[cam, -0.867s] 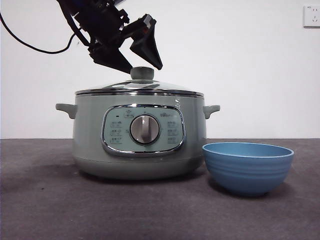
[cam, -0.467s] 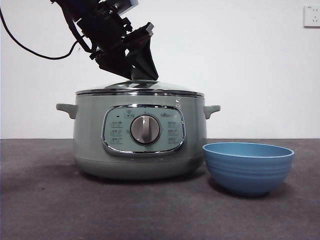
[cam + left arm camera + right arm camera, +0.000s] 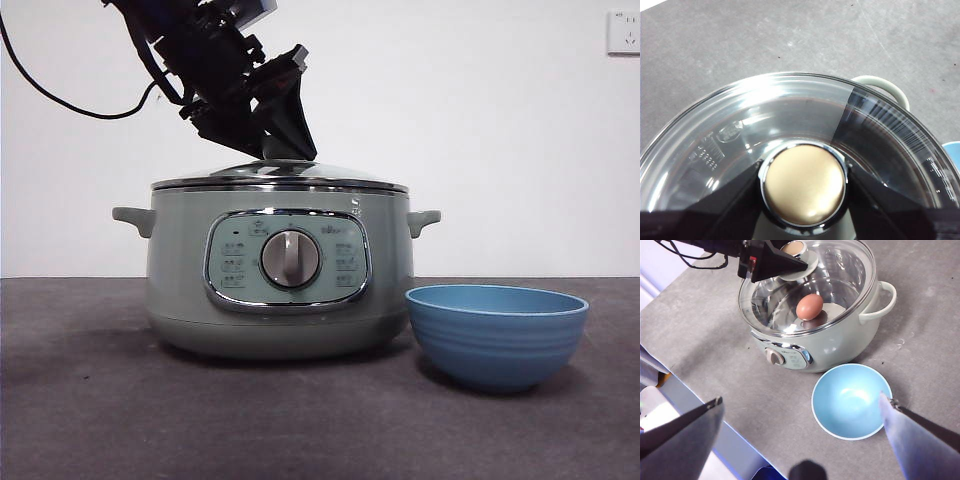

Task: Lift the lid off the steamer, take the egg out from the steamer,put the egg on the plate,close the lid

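Black left gripper (image 3: 272,152), upper left of frame, jaws closed on lid (image 3: 280,176) knob; lid seated on steamer (image 3: 280,280), centre. Egg (image 3: 809,306) inside (seen through glass). Plate (image 3: 497,335) lower right, beside steamer. Right gripper (image 3: 800,412) wide open, holding nothing.

A black hand (image 3: 278,150) comes down onto the lid (image 3: 300,176) atop the steamer (image 3: 180,270), beside the plate (image 3: 497,335).
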`<state>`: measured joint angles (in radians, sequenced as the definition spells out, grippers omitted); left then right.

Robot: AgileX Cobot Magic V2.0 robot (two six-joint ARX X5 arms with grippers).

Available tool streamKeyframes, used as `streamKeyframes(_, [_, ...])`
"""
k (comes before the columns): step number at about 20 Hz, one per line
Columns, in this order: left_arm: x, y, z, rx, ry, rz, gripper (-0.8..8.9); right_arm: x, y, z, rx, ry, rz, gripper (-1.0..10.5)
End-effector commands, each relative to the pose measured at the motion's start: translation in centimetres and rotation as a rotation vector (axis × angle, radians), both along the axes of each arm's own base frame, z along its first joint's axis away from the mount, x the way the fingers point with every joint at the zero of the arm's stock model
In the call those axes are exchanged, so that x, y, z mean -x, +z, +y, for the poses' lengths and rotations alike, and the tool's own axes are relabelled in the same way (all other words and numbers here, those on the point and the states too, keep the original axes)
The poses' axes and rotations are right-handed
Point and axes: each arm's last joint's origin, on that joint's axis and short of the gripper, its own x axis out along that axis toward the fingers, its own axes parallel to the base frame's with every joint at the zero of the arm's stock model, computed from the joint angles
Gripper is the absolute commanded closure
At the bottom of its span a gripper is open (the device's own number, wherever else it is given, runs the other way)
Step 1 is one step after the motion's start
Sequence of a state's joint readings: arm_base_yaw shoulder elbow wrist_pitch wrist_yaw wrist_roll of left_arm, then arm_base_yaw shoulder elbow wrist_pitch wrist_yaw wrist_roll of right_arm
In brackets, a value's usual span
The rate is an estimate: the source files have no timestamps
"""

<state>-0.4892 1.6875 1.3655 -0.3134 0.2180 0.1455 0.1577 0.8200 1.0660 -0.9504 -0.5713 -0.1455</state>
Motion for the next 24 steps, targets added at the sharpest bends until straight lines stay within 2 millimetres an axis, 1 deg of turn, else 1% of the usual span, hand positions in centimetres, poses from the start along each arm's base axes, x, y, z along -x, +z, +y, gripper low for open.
streamKeyframes(1, [0.4,1.3,0.2,0.042,0.010,-0.046,8.22,0.0,0.1,0.0,-0.004,-0.002,-0.003,4.1])
streamKeyframes(7, [1.8,4.4,0.9,0.107,0.020,-0.129,8.22,0.0,0.1,0.0,-0.004,-0.002,-0.003,4.1])
streamKeyframes(9, [2.7,5.8,1.4,0.126,0.021,-0.161,8.22,0.0,0.1,0.0,-0.004,-0.003,-0.003,4.1])
streamKeyframes(11, [4.1,7.7,2.2,0.156,0.027,-0.196,8.22,-0.2,0.2,0.1,-0.017,-0.013,-0.002,4.1])
streamKeyframes(14, [7.7,11.2,4.1,0.203,0.039,-0.255,8.22,-1.3,0.5,0.3,-0.076,-0.056,-0.004,4.1])
streamKeyframes(15, [9.4,12.4,5.0,0.216,0.039,-0.280,8.22,-1.8,0.6,0.4,-0.092,-0.061,-0.008,4.1])
streamKeyframes(16, [10.7,13.3,5.7,0.225,0.040,-0.297,8.22,-2.4,0.6,0.7,-0.105,-0.060,-0.008,4.1])
streamKeyframes(17, [12.5,14.3,6.7,0.231,0.047,-0.316,8.22,-3.0,0.5,1.1,-0.120,-0.054,-0.004,4.1])
streamKeyframes(20, [16.9,15.9,9.2,0.224,0.097,-0.348,8.22,-5.1,0.2,2.7,-0.134,-0.022,0.026,4.1])
streamKeyframes(22, [19.6,16.4,10.8,0.216,0.123,-0.353,8.22,-6.8,0.1,4.2,-0.101,-0.013,0.048,4.1])
streamKeyframes(23, [21.0,16.5,11.6,0.208,0.142,-0.353,8.22,-7.7,0.1,5.3,-0.080,0.003,0.062,4.1])
streamKeyframes(24, [21.9,16.5,12.1,0.198,0.160,-0.351,8.22,-8.5,0.2,6.3,-0.063,0.014,0.070,4.1])
